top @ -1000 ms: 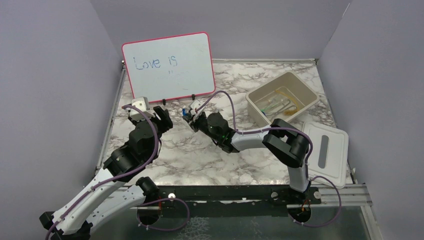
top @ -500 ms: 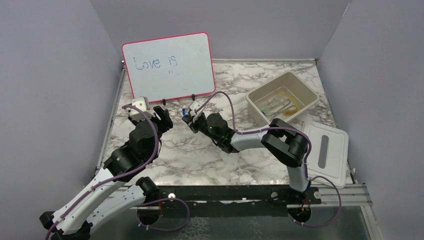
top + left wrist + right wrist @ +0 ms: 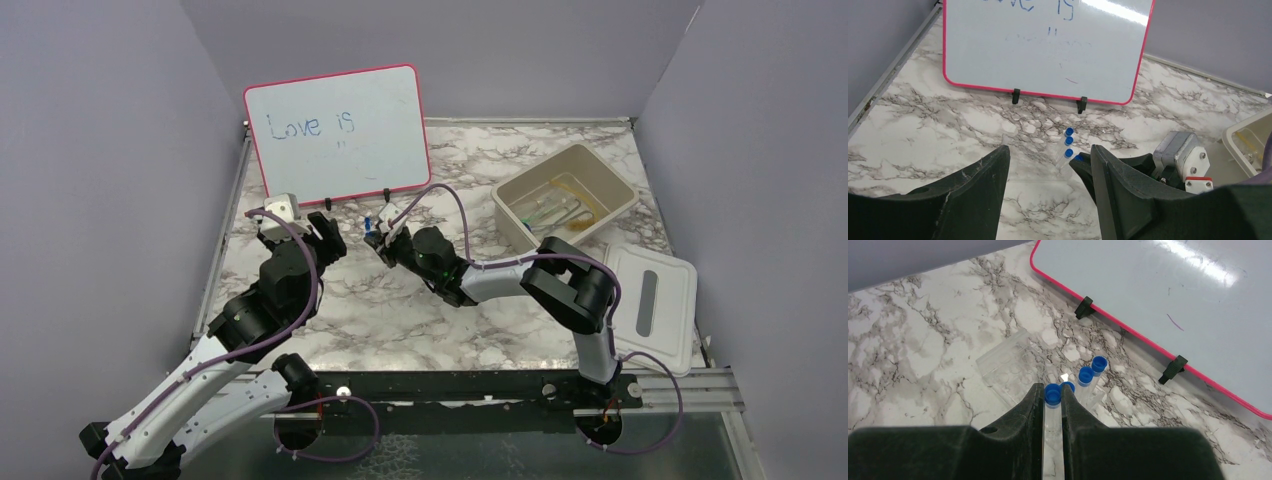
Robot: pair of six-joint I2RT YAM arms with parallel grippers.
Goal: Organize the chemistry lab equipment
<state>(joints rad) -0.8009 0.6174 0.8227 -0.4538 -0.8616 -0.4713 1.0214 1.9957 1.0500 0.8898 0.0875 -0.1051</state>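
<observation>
In front of the whiteboard (image 3: 340, 130), on the marble table (image 3: 400, 310), your right gripper (image 3: 1052, 399) is squeezed onto a clear tube (image 3: 1052, 450) with a blue cap. The tube sits between the two black fingers (image 3: 1033, 412), and its cap pokes out at the tips. Just past the tips you can see three more blue-capped tubes (image 3: 1086, 375) side by side. One of them is partly hidden behind a finger. To the left of them, a flat clear tray (image 3: 1008, 367) with round dips lies on the table.

Your left gripper (image 3: 1049, 152) is near the same spot, a bit to the left of the right one. Its fingers are spread wide apart and hold nothing. Between them you can see the blue caps and the bottom edge of the whiteboard, which stands up on two small black feet.

Over on the right side of the table is a beige tub (image 3: 610, 172). Some small things (image 3: 556, 207) lie inside it, but they are too small to tell apart. The tub's lid (image 3: 655, 300) lies flat on the table just beside it, closer to the arms.
</observation>
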